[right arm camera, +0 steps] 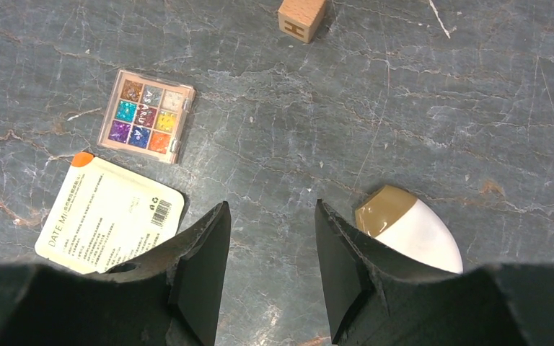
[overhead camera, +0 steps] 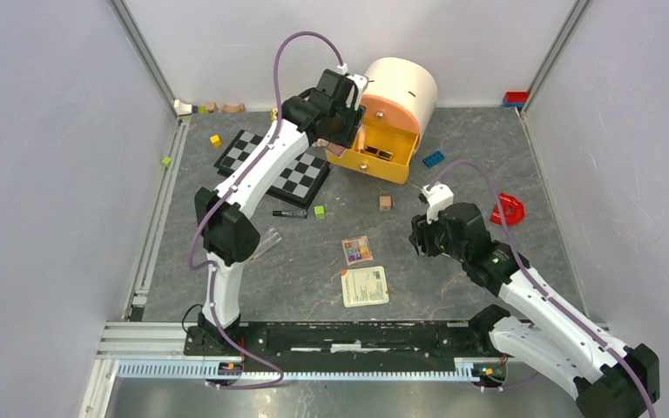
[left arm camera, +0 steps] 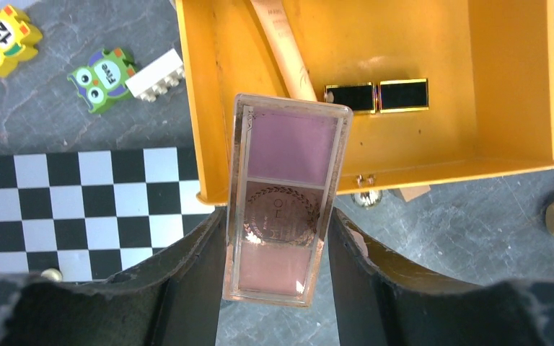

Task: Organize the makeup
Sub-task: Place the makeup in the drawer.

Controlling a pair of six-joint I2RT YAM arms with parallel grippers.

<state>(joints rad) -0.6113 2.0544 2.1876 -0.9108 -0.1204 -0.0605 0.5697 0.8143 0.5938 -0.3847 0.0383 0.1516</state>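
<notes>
Left gripper is clamping the pink palette, holding it over the front wall of the yellow drawer. Right gripper is hanging with fingers apart, white egg sponge lying just beside it, multicolour palette sitting a bit farther off.

My table is a dark grey slab veined like marble, shut in on my left, far and right sides by plain pale lilac-grey walls, with bare aluminium posts in the two far corners, an aluminium rail along its near edge, and soft, even light.
</notes>
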